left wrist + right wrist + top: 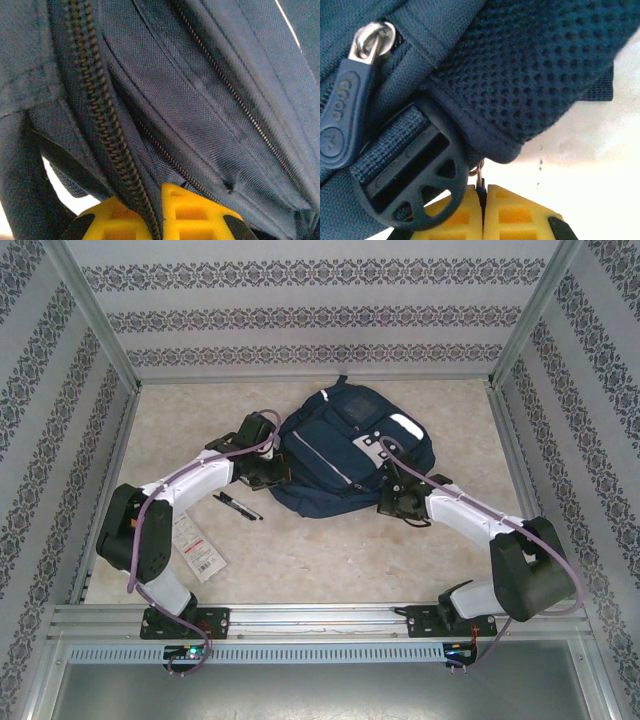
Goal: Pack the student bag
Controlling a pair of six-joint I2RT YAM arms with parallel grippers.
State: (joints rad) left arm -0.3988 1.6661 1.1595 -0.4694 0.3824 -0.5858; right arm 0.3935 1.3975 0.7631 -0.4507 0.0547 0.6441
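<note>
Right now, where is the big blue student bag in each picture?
Top external: student bag lies mid-table, between both arms.
Left wrist: its navy cloth and zip run above the left pincer, pinched in it.
Right wrist: its mesh pad and buckle sit above the right pincer, shut on a small tab.
Shared landmark: the bag's navy cloth, gripped by both pincers.

Bright, even light was recorded.
Soft shadows were cast; the table (580, 135) was overexposed to white, and the student bag (535, 65) was rendered sharply.
</note>
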